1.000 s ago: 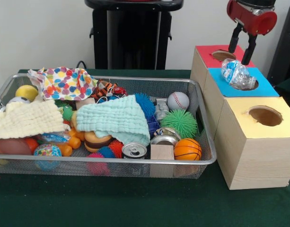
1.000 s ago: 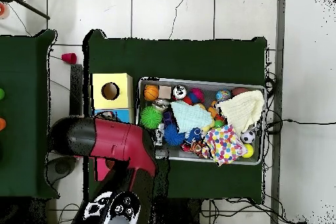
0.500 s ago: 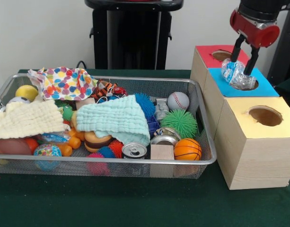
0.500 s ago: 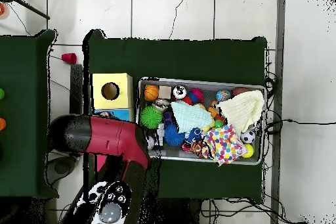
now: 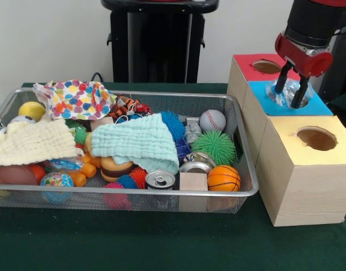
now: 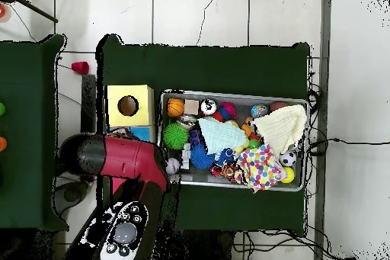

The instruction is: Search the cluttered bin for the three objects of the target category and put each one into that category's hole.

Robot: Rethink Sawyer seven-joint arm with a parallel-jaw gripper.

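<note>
1. The hand (image 5: 292, 94), upper right of the frame, has its two fingers spread around the crumpled plastic bottle (image 5: 281, 94).
2. The bottle sits in the blue box's (image 5: 262, 93) hole.

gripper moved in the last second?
Yes. The gripper has come down onto the crumpled plastic bottle at the blue box's hole.
</note>
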